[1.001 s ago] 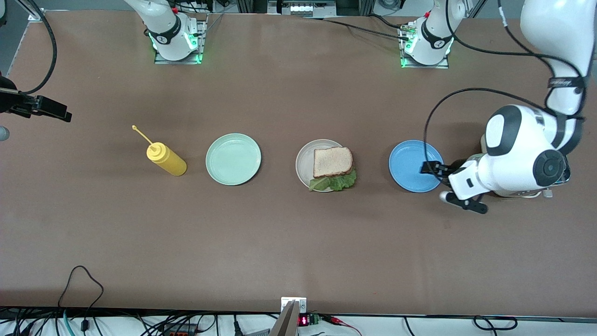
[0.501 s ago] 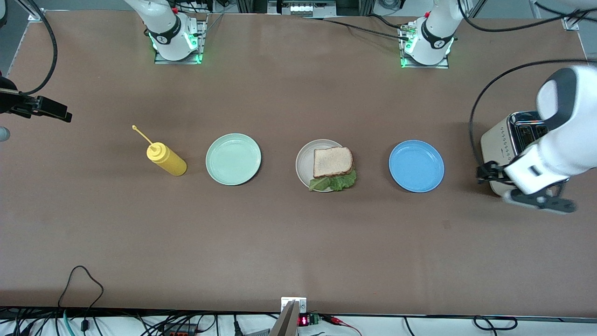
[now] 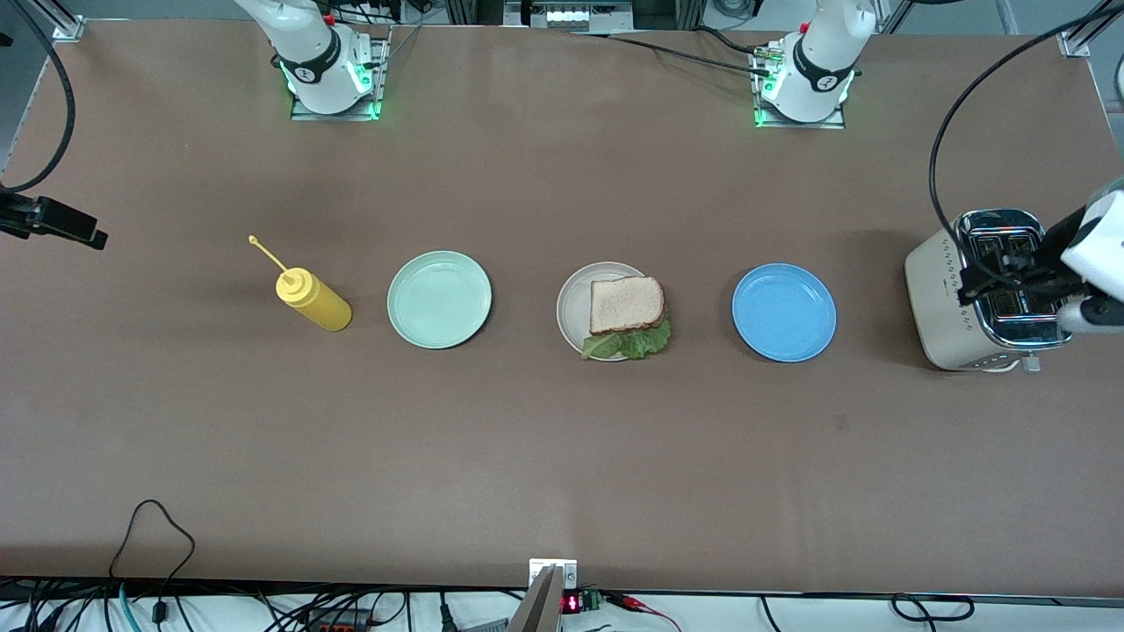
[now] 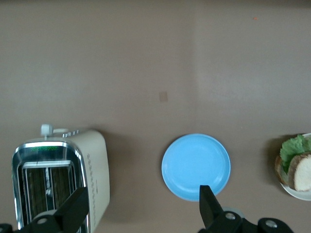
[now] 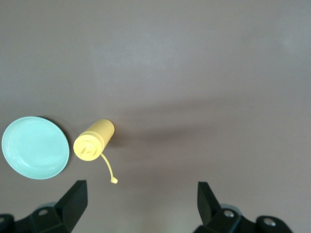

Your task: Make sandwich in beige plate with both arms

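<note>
The sandwich point(image 3: 625, 305) lies on the beige plate point(image 3: 571, 309) at the table's middle: a bread slice on top and a green lettuce leaf point(image 3: 628, 342) sticking out over the rim nearer the camera. It also shows in the left wrist view, sandwich point(image 4: 297, 167). My left gripper point(image 3: 1010, 276) is up over the toaster at the left arm's end, open and empty, left gripper point(image 4: 141, 208). My right gripper point(image 3: 66, 226) is at the right arm's end of the table, open and empty, right gripper point(image 5: 141, 199).
A blue plate point(image 3: 784, 312) sits between the sandwich and a beige toaster point(image 3: 944, 307). A mint-green plate point(image 3: 439, 299) and a yellow squeeze bottle point(image 3: 314, 300) stand toward the right arm's end. Cables run along the table edge nearest the camera.
My left arm has swung away from the blue plate toward its own end of the table, and its gripper is now over the toaster. The right gripper drew slightly outward.
</note>
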Controlling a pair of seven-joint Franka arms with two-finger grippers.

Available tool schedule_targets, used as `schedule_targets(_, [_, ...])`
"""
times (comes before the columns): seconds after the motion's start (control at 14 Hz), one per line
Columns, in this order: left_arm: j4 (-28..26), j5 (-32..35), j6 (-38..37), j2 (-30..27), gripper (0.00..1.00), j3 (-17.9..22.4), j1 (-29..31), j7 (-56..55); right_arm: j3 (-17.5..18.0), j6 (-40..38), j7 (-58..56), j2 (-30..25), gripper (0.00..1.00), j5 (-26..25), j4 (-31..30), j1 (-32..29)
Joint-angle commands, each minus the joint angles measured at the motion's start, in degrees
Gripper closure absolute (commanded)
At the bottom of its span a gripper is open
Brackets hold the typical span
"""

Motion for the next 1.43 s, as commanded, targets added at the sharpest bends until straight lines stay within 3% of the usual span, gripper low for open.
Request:
schedule_targets(0.0, [-1.1,-0.2,-0.1,-0.4,0.00,-8.2,7.6,-1.4,0.2,0.8,0.1,-0.9,0.00,0.4,-0.3,-0.5])
schedule_targets(0.14, [-1.2,-0.1,-0.8,-0.7,0.00,-8.5,7.7,-1.5,0.2,1.1,0.1,-0.9,0.00,0.5,-0.3,-0.3])
schedule_targets(0.29, [-1.5,-0.1,-3.1,-1.9,0.00,-3.6,3.2,-1.6,0.3,1.3,0.1,-1.2,0.00,0.5,-0.4,-0.3])
schedule_targets(0.36, [-2.9,-0.1,-3.3,-2.8,0.00,-2.9,2.5,-1.6,0.3,1.4,0.2,-1.3,0.00,0.5,-0.6,-0.3])
schedule_targets(0.93, [-17.5,-0.2,1.5,-13.3,0.00,-3.5,2.8,-3.3,0.5,1.2,0.3,-1.8,0.00,0.7,-1.0,-0.2])
schedule_targets(1.36, [-20.1,-0.2,0.8,-17.2,0.00,-3.7,2.9,-2.8,0.5,1.1,0.3,-1.9,0.00,0.8,-1.0,-0.3])
